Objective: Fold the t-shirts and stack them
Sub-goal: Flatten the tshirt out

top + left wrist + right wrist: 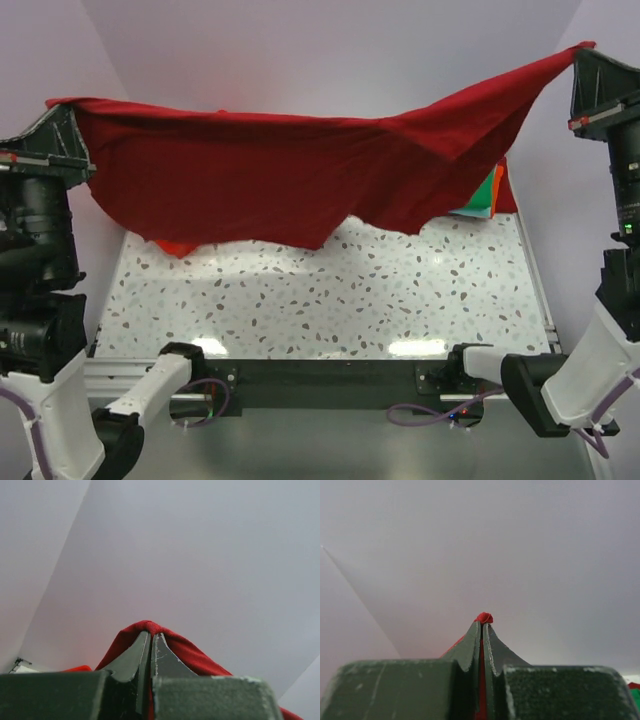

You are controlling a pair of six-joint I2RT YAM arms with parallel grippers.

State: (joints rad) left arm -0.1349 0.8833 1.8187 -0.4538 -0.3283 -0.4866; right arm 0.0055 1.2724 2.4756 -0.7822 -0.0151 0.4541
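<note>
Left gripper point(151, 636) and right gripper point(482, 625) each pinch an upper corner of the evidently limp, dark red t-shirt point(280, 180) sagging between.

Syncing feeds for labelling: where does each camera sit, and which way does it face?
Top external: above, behind the arms, looking down on the table; both arms show, left claw and right claw holding up the dark red t-shirt.
Left wrist: on the left arm, facing the wall past its own claw.
Right wrist: same, on the right arm.
Shared: the pinched t-shirt.
</note>
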